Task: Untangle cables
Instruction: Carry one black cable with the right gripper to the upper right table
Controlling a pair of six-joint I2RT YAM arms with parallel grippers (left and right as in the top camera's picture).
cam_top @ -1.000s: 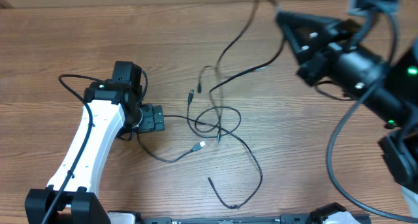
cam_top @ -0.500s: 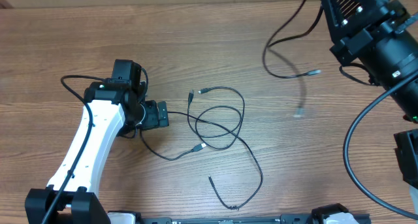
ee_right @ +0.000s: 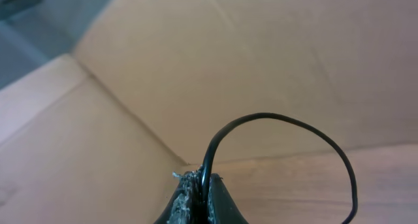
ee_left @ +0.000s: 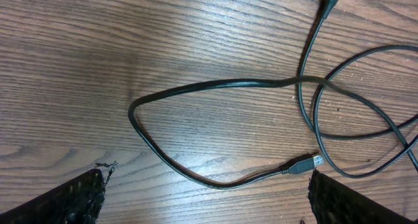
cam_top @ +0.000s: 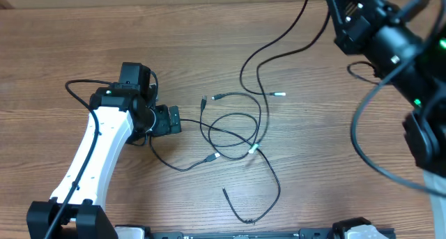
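- Overhead view: the cables (cam_top: 230,127) lie in overlapping loops at the middle of the table (cam_top: 70,44), between my two arms. One strand hangs free of them toward the upper right and leaves the picture at its top edge.
- Right wrist view: my right gripper (ee_right: 196,191) is pinched tight on the lifted cable (ee_right: 281,117), which arcs up and over above the jaws.
- Left wrist view: my left gripper (ee_left: 206,185) hangs low over the wood, jaws spread wide and holding nothing. A cable loop and a silver-tipped USB plug (ee_left: 307,163) lie between its fingers.
- Hazard 1: the lifted strand only hangs in front of the loops, so I judge that further pulling would neither cinch the crossings nor free them.
- Hazard 2: nothing pins the pile, but the lifted strand is free of it and won't drag it across the table. The thin cord may slip from my pinch.
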